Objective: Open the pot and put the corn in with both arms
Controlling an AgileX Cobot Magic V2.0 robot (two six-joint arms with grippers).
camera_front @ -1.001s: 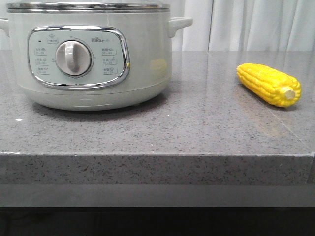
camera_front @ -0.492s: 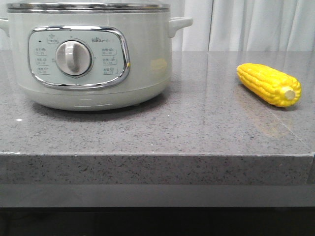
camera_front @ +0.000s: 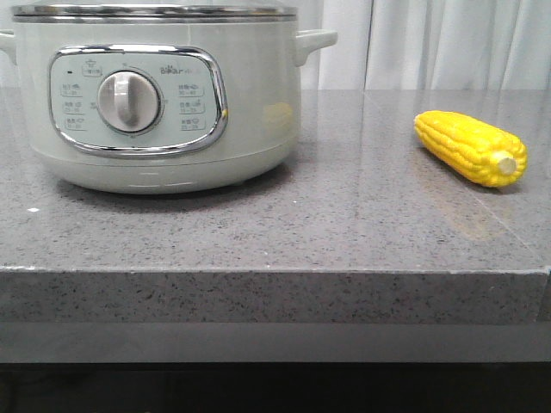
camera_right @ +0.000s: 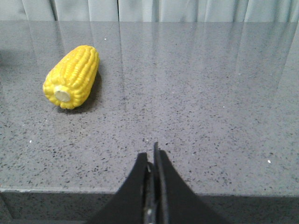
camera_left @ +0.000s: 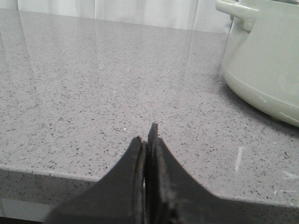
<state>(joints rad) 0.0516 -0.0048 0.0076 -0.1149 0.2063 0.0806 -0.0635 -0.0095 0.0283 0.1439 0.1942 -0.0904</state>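
Observation:
The pale grey-green pot (camera_front: 164, 103) stands at the left of the counter with its lid on; its side and a handle also show in the left wrist view (camera_left: 266, 60). The yellow corn (camera_front: 469, 148) lies on the counter at the right, stub end toward the front; it also shows in the right wrist view (camera_right: 72, 77). My left gripper (camera_left: 146, 140) is shut and empty at the counter's front edge, apart from the pot. My right gripper (camera_right: 152, 154) is shut and empty at the front edge, apart from the corn. Neither gripper shows in the front view.
The grey speckled stone counter (camera_front: 344, 224) has a front edge close to the camera. White curtains (camera_front: 430, 43) hang behind it.

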